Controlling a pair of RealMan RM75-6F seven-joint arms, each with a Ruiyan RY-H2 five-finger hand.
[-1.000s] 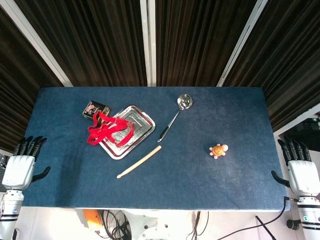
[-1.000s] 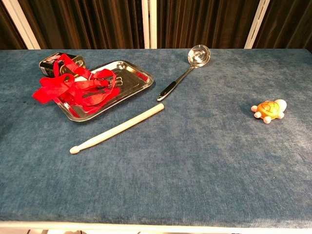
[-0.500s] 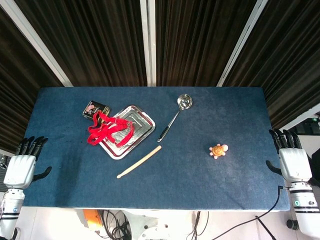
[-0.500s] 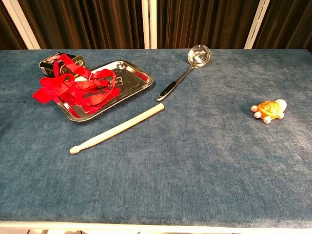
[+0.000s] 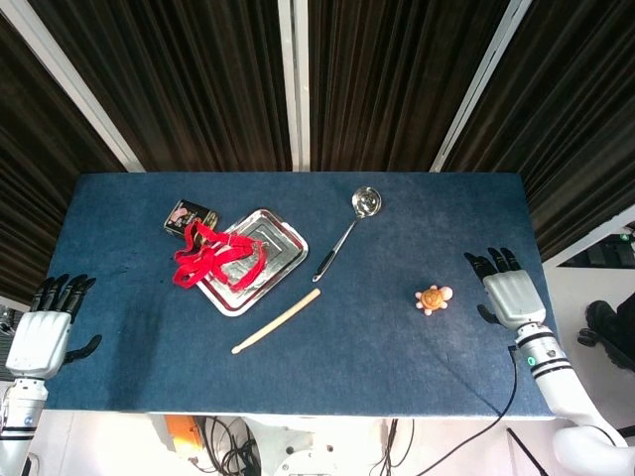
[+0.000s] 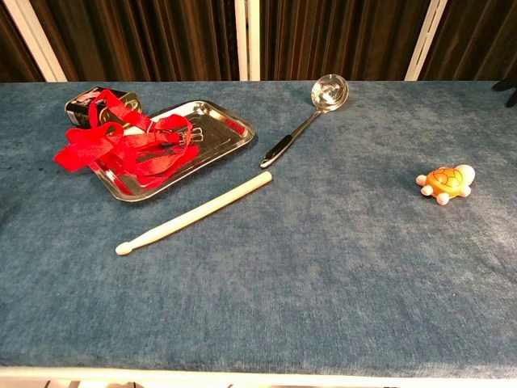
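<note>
Hovering over the right end of the blue table (image 5: 397,377), near the toy turtle (image 5: 434,297) but clear of it, with fingers spread and nothing held: right hand (image 5: 510,293). Showing in the chest view only as dark fingertips at the far right edge. Hovering over the table's left edge, well apart from everything on the cloth, fingers likewise spread and empty: left hand (image 5: 40,332), out of the chest view altogether.

Sitting alone on the right half of the cloth, orange with pale feet, between right hand and the table's middle: toy turtle.

Lying on the left half, a steel tray (image 5: 276,241), turned at an angle. Draped over its left side and spilling past the rim onto the cloth, a red strap (image 5: 210,260) in loose loops. Tucked just behind the strap, touching or nearly touching it, a small dark tin (image 5: 187,215). Stretched diagonally just in front of the tray, a pale wooden stick (image 5: 276,321). Angled to the right of the tray, a metal ladle (image 5: 347,231) with a dark handle, bowl toward the curtains.
</note>
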